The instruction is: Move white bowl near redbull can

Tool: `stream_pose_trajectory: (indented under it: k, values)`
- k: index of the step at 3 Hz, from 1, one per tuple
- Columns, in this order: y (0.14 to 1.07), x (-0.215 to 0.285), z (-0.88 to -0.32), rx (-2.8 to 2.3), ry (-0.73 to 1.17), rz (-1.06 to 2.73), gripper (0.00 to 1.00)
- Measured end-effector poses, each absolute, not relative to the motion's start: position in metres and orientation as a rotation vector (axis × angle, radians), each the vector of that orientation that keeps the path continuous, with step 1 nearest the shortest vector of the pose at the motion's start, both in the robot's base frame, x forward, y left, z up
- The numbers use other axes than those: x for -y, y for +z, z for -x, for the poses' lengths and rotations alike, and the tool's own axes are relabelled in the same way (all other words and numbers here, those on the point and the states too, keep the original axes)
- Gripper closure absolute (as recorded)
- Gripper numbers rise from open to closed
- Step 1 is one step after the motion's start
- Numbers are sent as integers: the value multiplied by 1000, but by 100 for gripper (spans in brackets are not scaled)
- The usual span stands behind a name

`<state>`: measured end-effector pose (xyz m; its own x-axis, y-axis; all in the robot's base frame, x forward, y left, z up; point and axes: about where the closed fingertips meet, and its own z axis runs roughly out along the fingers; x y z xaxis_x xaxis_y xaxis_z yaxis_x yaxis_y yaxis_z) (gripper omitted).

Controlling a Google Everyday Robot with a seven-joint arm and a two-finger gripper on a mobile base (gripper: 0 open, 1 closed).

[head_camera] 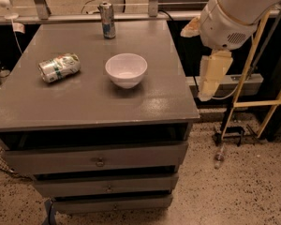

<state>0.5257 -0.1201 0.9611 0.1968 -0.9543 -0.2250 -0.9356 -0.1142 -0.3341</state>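
The white bowl [126,69] stands upright near the middle of the grey cabinet top [145,102]. The redbull can [107,20], slim and blue-and-silver, stands upright at the back edge, a little left of the bowl and well apart from it. My gripper [210,78] hangs down off the cabinet's right side, beyond its edge, to the right of the bowl and about level with it. It holds nothing that I can see.
A dented silver-and-green can [59,67] lies on its side at the left of the top. Drawers [98,161] are below the top. A yellow frame [260,102] and cables stand on the floor at the right. A rail runs behind the cabinet.
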Motion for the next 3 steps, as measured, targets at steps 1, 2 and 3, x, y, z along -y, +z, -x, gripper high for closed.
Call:
stream_pose_trajectory:
  k: [1, 2, 3]
  values:
    - [950, 99, -534, -1703, -118, 2178, 0]
    - [933, 72, -552, -1590, -73, 2240, 0]
    - [909, 46, -564, -1513, 54, 2272, 0]
